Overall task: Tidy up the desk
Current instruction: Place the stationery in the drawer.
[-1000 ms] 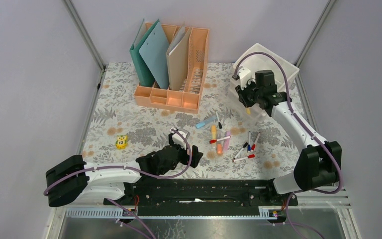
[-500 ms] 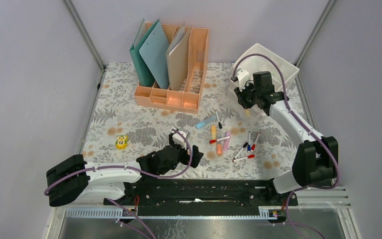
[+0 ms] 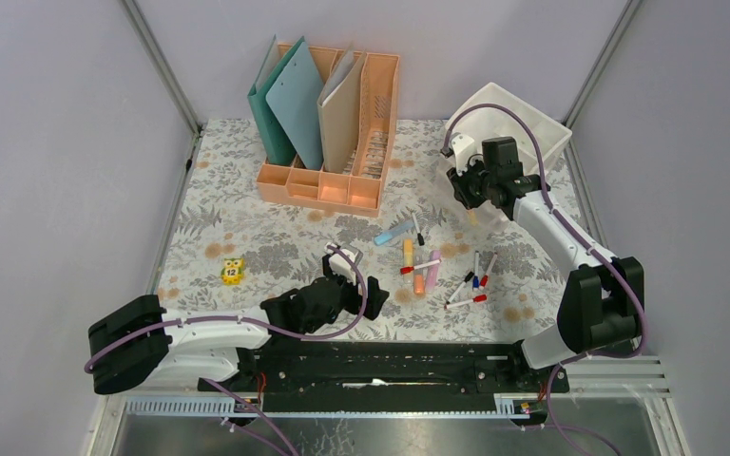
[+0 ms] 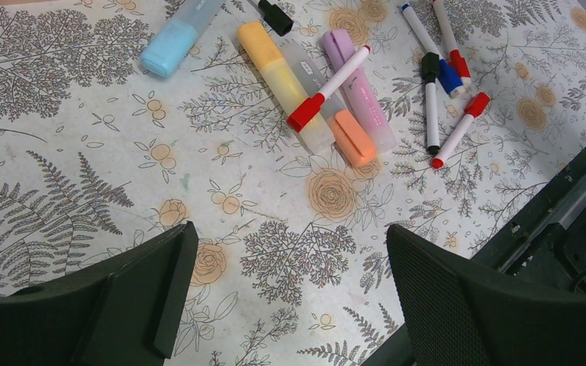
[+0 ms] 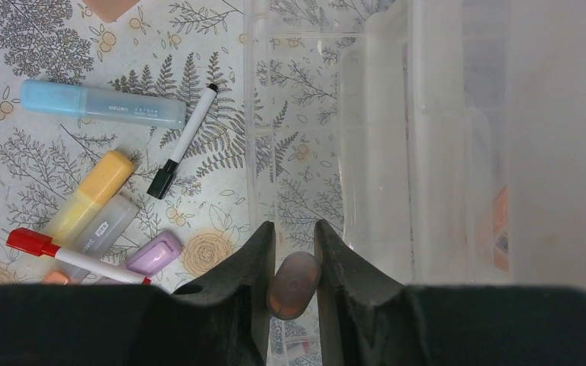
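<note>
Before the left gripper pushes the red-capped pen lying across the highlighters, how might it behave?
The red-capped pen looks thin and round, so it probably rolls. Perched across the highlighters, it may slip off them. It seems light and stiff.

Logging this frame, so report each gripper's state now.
Left gripper: open, empty.
Right gripper: shut on an orange marker.

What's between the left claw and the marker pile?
Nothing, only bare desk. The left claw hangs open short of the marker pile, clearest in the left wrist view.
</note>
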Tool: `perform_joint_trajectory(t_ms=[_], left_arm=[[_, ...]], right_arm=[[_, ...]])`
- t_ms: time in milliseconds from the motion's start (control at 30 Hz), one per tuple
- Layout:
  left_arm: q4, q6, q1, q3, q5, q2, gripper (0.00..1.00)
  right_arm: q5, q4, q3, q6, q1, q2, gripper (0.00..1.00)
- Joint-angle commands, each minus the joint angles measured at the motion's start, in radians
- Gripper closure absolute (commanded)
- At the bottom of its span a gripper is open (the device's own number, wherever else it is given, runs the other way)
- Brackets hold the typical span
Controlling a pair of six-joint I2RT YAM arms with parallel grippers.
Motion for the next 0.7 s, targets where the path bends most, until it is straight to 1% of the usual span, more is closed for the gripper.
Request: perform_joint_trajectory(t_ms=[0,667], left_arm=[[0.051,-0.009,0.004,0.013,0.014,-0.014,0.01],[0.060,-0.008,0.003,0.025,0.026,0.006,0.01]], right_arm=[[-0.002,0.017,-0.002,-0.001,-0.003,-0.002,0.96],[-0.002,0.017,-0.007,-0.001,-0.004,-0.007,0.96]])
